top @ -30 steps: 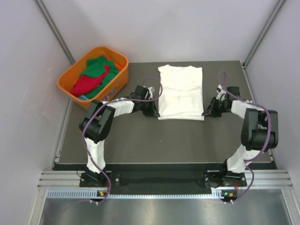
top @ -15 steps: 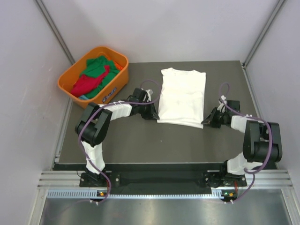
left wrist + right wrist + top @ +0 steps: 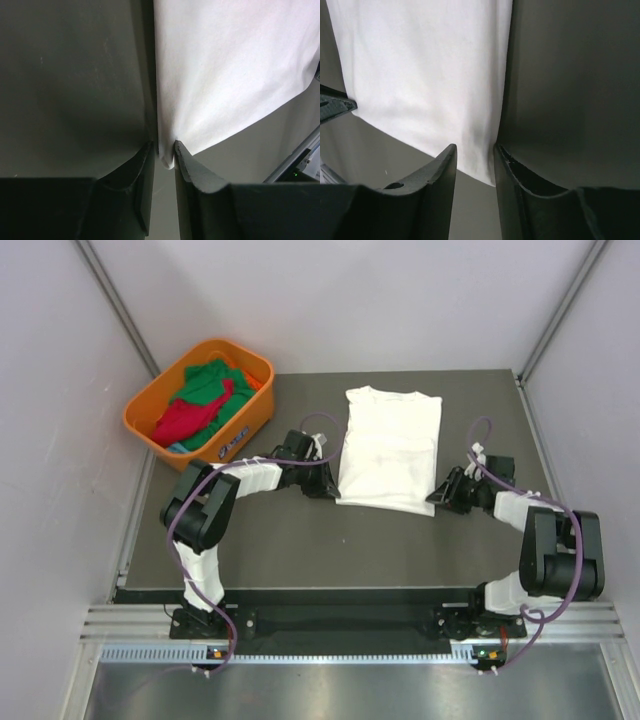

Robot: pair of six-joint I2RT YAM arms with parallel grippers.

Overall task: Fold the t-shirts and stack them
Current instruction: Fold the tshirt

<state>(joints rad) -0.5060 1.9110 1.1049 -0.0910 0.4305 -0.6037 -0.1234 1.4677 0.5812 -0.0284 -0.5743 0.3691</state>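
Since the earlier frame the white t-shirt (image 3: 390,450) has been drawn towards 6 o'clock and slightly towards 3 o'clock, and it now lies a little skewed on the tabletop (image 3: 300,540).

**Location.** It lies flat at centre, well apart from the orange basket (image 3: 150,405) at 10 o'clock, which holds the green t-shirt (image 3: 208,385) and red t-shirt (image 3: 185,420).

**Claws.** The left claw (image 3: 163,150) is at the hem's 7 o'clock corner. Its fingers are parted narrowly with the cloth corner between them, and it appears released rather than squeezed. The right claw (image 3: 475,150) is at the 5 o'clock corner, spread, with the hem edge lying flat between its fingers.

**Orientation.** The neckline points to 12 o'clock and the hem to 6 o'clock. The long axis runs 12–6, with the hem end drifting slightly towards 7. No sleeves show (apparently folded in already), so the outline is a narrow panel.

**Step in hand.** Judged as readying to re-grip the hem after straightening — the side folds look done and the cross fold has not been made.

**Next move.** It likely calls for re-pinching both hem corners and carrying them evenly towards 12 o'clock.
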